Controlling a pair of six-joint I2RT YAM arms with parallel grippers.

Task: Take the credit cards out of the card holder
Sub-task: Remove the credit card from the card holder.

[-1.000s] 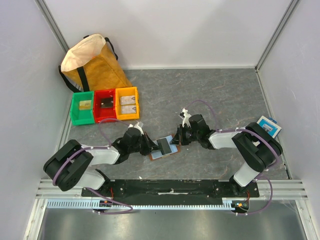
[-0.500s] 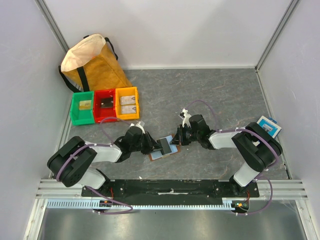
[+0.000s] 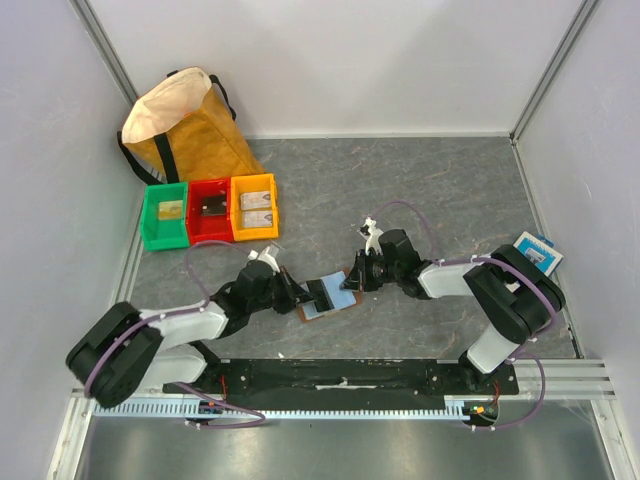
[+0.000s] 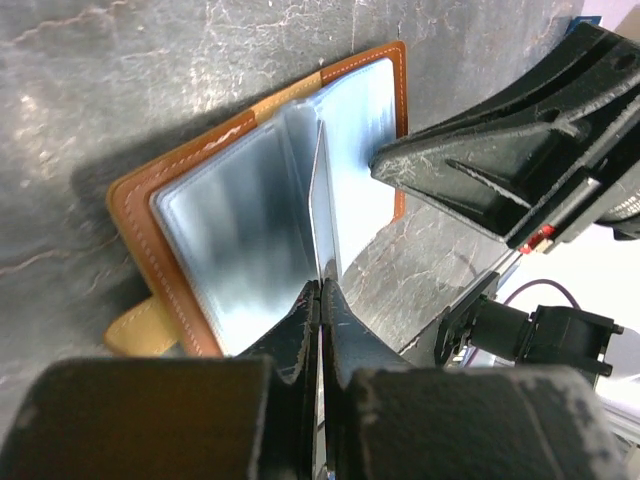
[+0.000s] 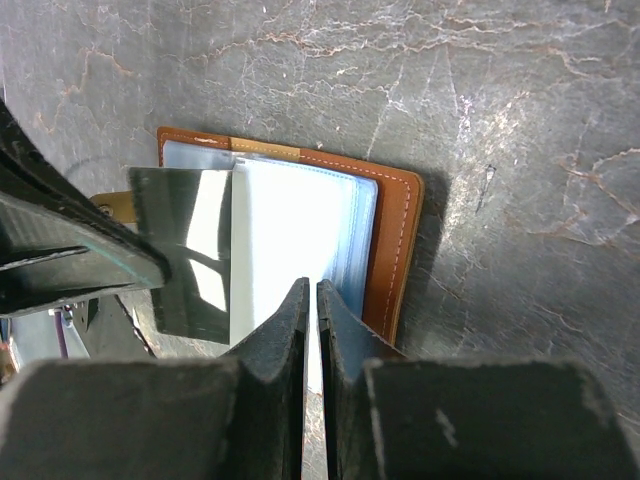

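Observation:
The brown card holder (image 3: 343, 297) lies open on the grey table between my two arms, pale blue sleeves up (image 4: 230, 220). My left gripper (image 3: 303, 294) is shut on a dark, shiny credit card (image 3: 322, 293). The card stands edge-on between the jaws (image 4: 322, 210) and sticks out of the sleeves toward the left. In the right wrist view it shows as a reflective rectangle (image 5: 185, 250). My right gripper (image 3: 352, 280) comes in from the right, jaws pinched on a pale sleeve of the holder (image 5: 311, 290) beside its brown cover (image 5: 390, 240).
Green (image 3: 165, 220), red (image 3: 210, 210) and orange (image 3: 254, 206) bins stand in a row at the back left, with flat cards inside. A tan bag (image 3: 185, 125) stands behind them. A blue-and-white packet (image 3: 537, 252) lies by the right wall.
My left gripper opened briefly and shut again on the card. The left arm has drawn back to the lower left, and the card has come slightly left. The right arm has held still.

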